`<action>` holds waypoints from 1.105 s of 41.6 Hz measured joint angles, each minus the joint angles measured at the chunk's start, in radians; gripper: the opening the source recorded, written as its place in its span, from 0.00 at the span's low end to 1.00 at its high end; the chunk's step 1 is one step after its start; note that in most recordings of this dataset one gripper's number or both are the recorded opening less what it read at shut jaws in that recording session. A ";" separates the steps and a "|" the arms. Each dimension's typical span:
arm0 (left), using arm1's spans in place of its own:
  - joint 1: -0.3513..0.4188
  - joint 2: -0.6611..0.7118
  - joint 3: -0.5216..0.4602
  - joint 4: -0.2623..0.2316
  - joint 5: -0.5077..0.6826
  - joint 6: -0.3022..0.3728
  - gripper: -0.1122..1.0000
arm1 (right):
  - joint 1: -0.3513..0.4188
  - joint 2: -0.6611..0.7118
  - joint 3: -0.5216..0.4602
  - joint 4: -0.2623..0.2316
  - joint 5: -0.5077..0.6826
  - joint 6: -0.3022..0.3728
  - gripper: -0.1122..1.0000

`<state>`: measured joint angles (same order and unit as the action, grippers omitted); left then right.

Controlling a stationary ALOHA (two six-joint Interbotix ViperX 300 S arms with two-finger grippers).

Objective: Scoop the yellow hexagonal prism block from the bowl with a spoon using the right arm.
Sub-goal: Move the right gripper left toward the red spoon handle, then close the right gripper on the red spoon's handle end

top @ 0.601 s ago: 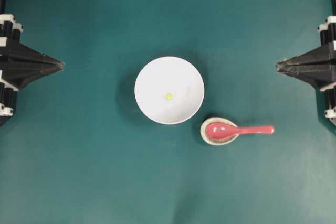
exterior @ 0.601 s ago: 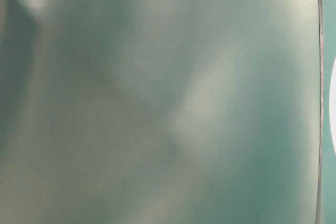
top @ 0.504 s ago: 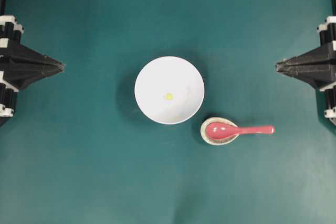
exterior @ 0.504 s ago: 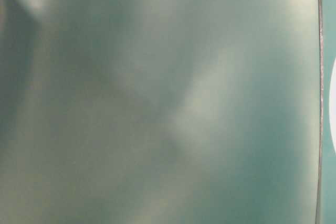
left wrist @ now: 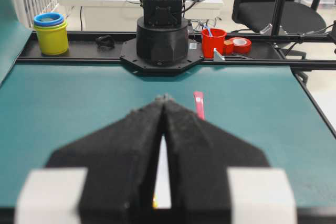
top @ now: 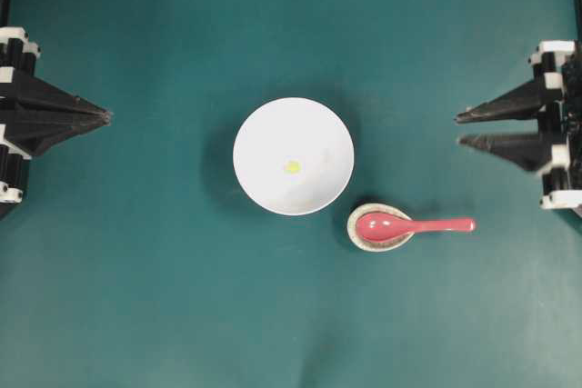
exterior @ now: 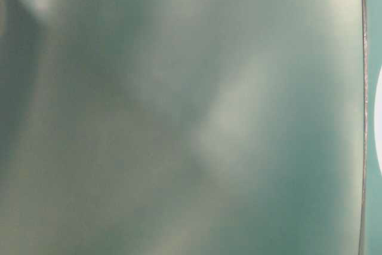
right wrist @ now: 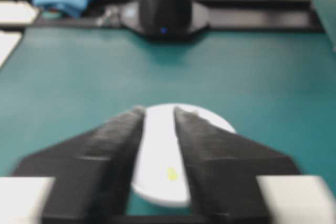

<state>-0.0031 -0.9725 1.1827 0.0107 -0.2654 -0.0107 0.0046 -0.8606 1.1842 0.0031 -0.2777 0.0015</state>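
You have a flat teal table [top: 136, 297]; round white bowl [top: 318, 134] centred, speckled cream spoon rest [top: 356, 235] at its four o'clock.

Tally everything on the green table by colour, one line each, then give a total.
White: 1, the bowl
Yellow: 1, the hexagonal prism block inside the bowl
Pink-red: 1, the spoon
Speckled cream: 1, the spoon rest under the spoon's scoop
Total: 4

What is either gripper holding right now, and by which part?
Nothing. The right gripper is open and empty at the table's edge; the left gripper is shut on nothing. The spoon lies untouched on its rest.
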 measured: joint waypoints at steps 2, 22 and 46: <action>0.000 0.002 0.000 -0.002 0.000 0.000 0.10 | 0.009 0.012 0.005 0.000 -0.002 0.000 0.62; -0.002 -0.017 0.000 0.000 0.006 0.006 0.10 | 0.084 0.272 0.189 0.015 -0.373 0.044 0.64; -0.002 -0.023 0.000 -0.002 0.018 0.000 0.10 | 0.321 0.896 0.225 0.207 -0.953 0.095 0.64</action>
<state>-0.0046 -0.9956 1.1827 0.0092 -0.2470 -0.0107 0.3252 0.0353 1.4097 0.2102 -1.2303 0.0966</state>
